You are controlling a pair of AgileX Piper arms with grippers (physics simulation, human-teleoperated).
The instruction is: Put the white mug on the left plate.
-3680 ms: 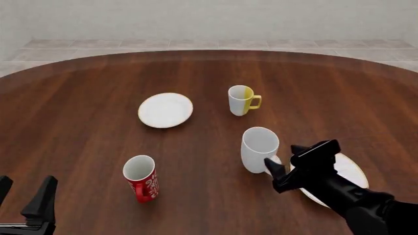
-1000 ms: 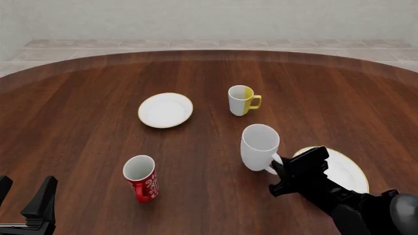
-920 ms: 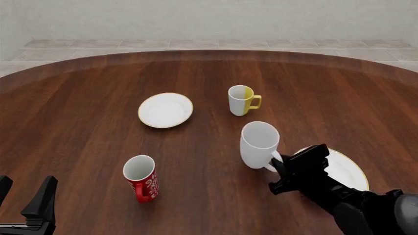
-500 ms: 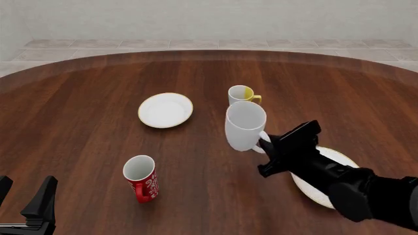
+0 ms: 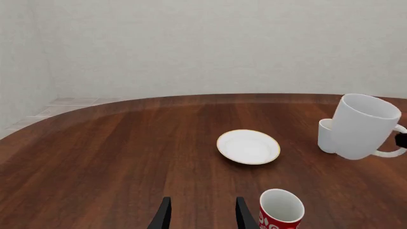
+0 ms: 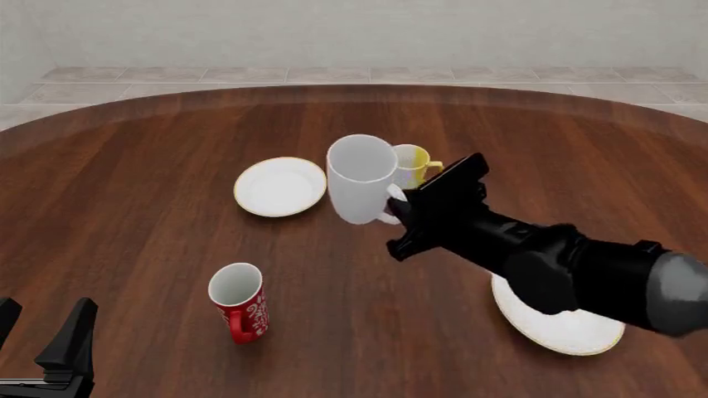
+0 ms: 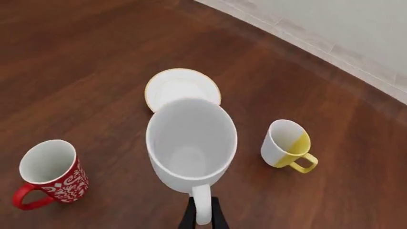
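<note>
The white mug point(image 6: 361, 178) hangs in the air, tilted, held by its handle in my right gripper point(image 6: 399, 203), just right of the small gold-rimmed left plate point(image 6: 280, 186). It also shows in the right wrist view point(image 7: 190, 143) and in the left wrist view point(image 5: 361, 125). The left plate shows in the left wrist view point(image 5: 248, 146) and beyond the mug in the right wrist view point(image 7: 180, 85). My left gripper point(image 6: 42, 344) is open and empty at the near left edge of the table, its fingers point(image 5: 164, 214) apart.
A white-and-yellow mug point(image 6: 416, 166) stands just behind the held mug. A red patterned mug point(image 6: 239, 300) stands at the near left. A larger gold-rimmed plate point(image 6: 559, 326) lies at the near right, partly under my right arm.
My right gripper has lifted the white mug off the table and carried it up and to the left, towards the small plate. The left arm has not moved.
</note>
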